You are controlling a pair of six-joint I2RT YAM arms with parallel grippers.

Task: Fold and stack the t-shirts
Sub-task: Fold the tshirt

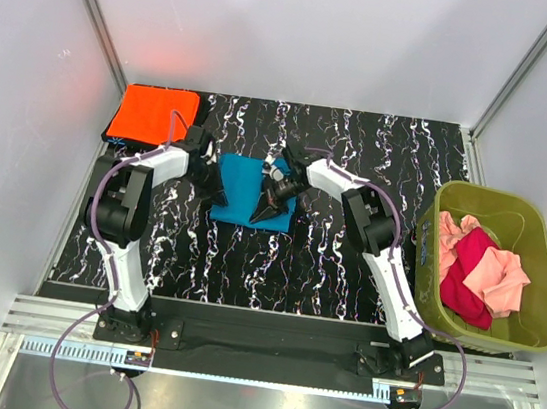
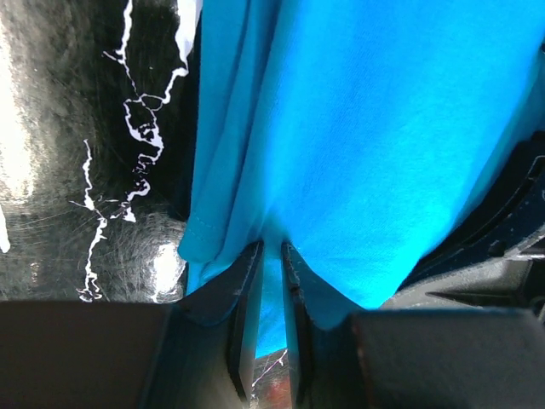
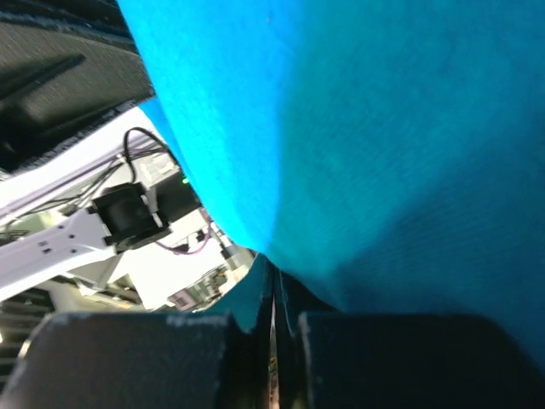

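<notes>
The teal shirt (image 1: 241,185) was found lying as a folded, roughly square patch on the dark marbled table (image 1: 346,265), near the middle of its far half. The left pincer (image 1: 216,195) was placed at the shirt's left edge, and the right pincer (image 1: 263,210) was set over its near right part, so that the cloth was met from both sides. In the left wrist view, the left pincer (image 2: 271,281) was seen almost closed, with a fold of the teal shirt (image 2: 366,128) pinched in the narrow slot between its fingers and the glossy table (image 2: 85,170) shown beside the cloth. In the right wrist view, the right pincer (image 3: 274,290) was likewise drawn tight on an edge of the teal shirt (image 3: 383,128), the cloth being raised enough to fill most of that view. The orange shirt (image 1: 154,115) was laid folded flat at the far left corner of the table, apart from the teal one. At the right edge, the olive bin (image 1: 537,270) was seen, and a pink shirt (image 1: 501,275) and a magenta shirt (image 1: 473,261) were heaped loosely inside it, unfolded and tangled together.
</notes>
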